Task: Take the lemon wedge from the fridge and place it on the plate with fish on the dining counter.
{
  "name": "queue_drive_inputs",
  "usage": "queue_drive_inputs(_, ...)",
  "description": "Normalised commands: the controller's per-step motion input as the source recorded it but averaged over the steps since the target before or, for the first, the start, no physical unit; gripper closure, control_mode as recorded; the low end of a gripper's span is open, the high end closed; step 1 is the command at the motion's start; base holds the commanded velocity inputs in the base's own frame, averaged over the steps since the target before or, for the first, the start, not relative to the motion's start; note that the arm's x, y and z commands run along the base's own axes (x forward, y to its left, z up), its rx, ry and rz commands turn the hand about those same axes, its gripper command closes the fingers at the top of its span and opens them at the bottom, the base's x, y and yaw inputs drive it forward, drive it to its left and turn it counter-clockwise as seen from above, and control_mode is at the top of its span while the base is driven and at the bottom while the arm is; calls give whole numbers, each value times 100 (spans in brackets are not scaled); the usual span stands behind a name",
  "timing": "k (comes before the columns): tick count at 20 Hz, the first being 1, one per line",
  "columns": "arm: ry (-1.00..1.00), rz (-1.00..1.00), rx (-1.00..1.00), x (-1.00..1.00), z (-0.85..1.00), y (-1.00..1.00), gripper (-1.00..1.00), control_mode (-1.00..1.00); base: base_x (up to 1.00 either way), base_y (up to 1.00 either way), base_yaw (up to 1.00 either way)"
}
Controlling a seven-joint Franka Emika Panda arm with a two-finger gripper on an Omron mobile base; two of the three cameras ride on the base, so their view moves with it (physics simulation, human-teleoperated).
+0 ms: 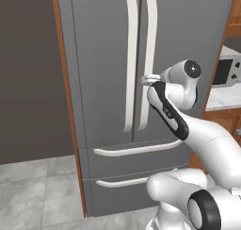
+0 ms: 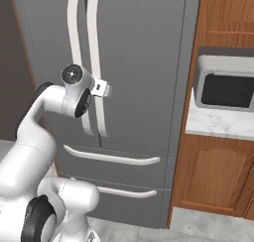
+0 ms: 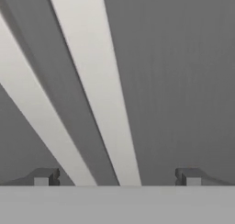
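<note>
Two doors of the fridge [image 1: 113,83] shut; lemon wedge presumably inside. Item: my gripper [image 3: 117,177], jaws spread, at the right handle [image 3: 98,94]. Next: close on it, pull.

The fridge [image 2: 129,87] stands left of a microwave [image 2: 225,90] on a side counter [image 2: 218,124].
</note>
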Motion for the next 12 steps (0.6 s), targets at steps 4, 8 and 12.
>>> queue_drive_inputs(4,0,0,0,20,-4,1,-100,-100,0,0,0)
queue_drive_inputs(8,0,0,0,29,-9,26,-100,-100,0,0,0)
queue_drive_inputs(12,0,0,0,38,-7,21,-100,-100,0,0,0)
